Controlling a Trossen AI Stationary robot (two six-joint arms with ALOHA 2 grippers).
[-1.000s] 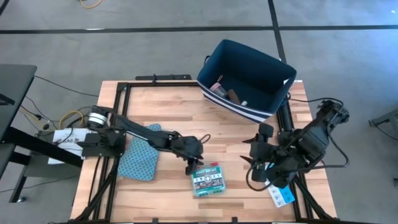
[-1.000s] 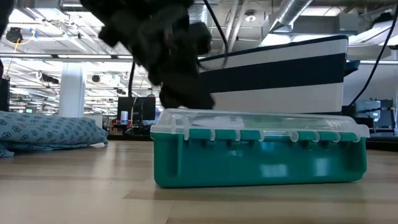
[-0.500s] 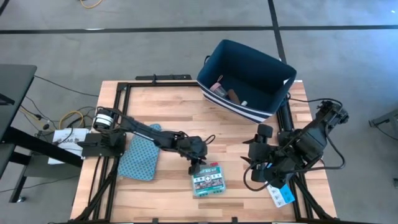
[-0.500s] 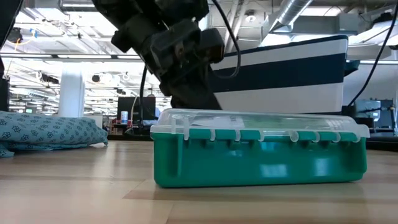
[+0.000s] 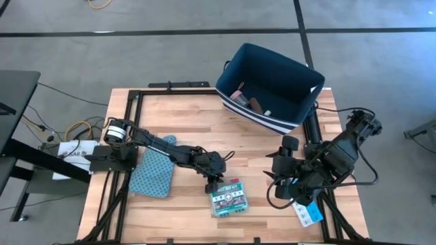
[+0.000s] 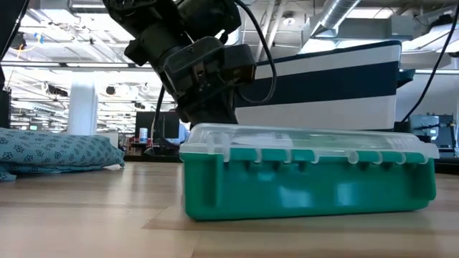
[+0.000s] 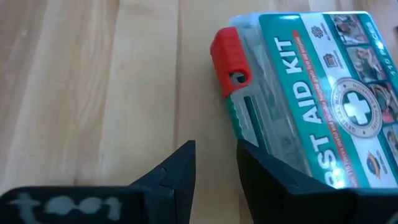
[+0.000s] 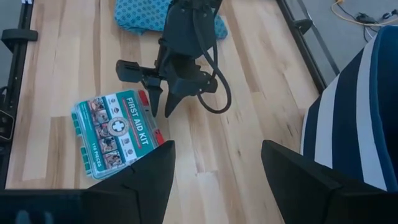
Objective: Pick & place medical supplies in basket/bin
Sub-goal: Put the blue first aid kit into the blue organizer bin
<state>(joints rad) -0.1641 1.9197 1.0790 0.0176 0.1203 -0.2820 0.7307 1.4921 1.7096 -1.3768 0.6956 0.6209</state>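
A green flat first aid box (image 5: 229, 198) with a clear lid lies flat on the wooden table near its near edge; it fills the low view (image 6: 308, 179). My left gripper (image 5: 212, 185) stands at the box's far-left corner, beside the red latch (image 7: 229, 56), its fingers a narrow gap apart over bare wood (image 7: 216, 168). My right gripper (image 5: 279, 178) waits partly open above the table's right side (image 8: 214, 168). The navy bin (image 5: 269, 85) with white stripes stands at the far right corner, with small items inside. My left gripper comes slanting down from the table's left and far side. One finger (image 7: 273, 180) lies with its outer side against the box's far side, just left of the red latch. Nothing is between the fingers. The box rests flat on the table.
A teal patterned pouch (image 5: 153, 170) lies on the table's left side, under the left arm. A blue-white packet (image 5: 308, 214) sits at the near right corner beneath the right arm. Bare wood stretches between the box and the bin. Black frame rails run along the table's edges.
My left gripper has moved down and toward the near right, up against the box's far-left corner. The box has slid a little toward the table's right and near edge, staying flat.
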